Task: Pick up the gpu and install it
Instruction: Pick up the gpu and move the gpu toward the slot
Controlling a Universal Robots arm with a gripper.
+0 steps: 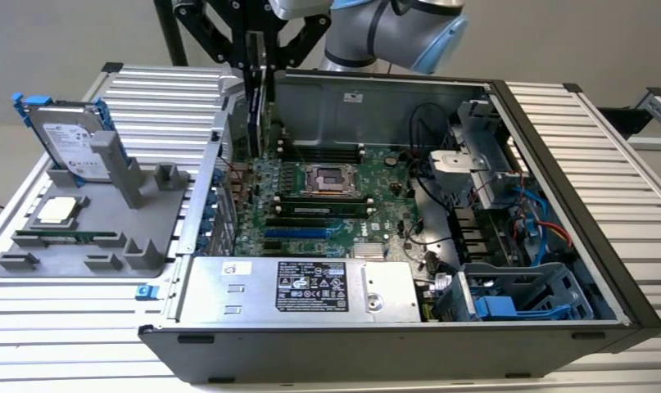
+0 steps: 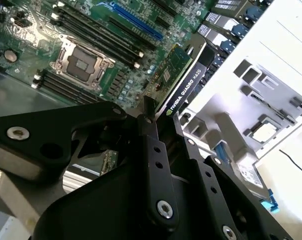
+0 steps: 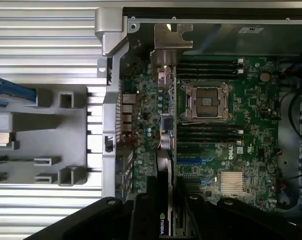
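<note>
1. Your black two-fingered gripper (image 2: 163, 117) is squeezed onto the gpu (image 2: 178, 70). The gpu is a flat card with a green board on one side, a black cover on the other and a silver metal bracket (image 3: 169, 44) at one end.
2. The fingers (image 2: 151, 145) pinch the card from its two flat sides, near its top edge.
3. In the exterior view the gpu (image 1: 254, 115) hangs on its edge inside the open black computer case (image 1: 549, 106). It is close to the back wall and over the big green motherboard (image 1: 341, 205).
4. You cannot tell from here if the card's bottom edge touches the motherboard.
5. The card looks light and stiff, so it should not bend or droop in your grip.
6. It is likely easy to hurt. The green side is covered in tiny parts, so do not press hard there.
7. The best place to hold is the middle of the long top edge, where you hold it now, so that it does not tip.
8. Keep off the bottom edge and the thin bracket.
9. The black cover looks smooth and may slip, so squeeze firmly but gently.
10. The silver hard drive with blue rails (image 1: 74, 139) stands in a grey holder (image 1: 144, 246) outside the case, well apart from the card.
</note>
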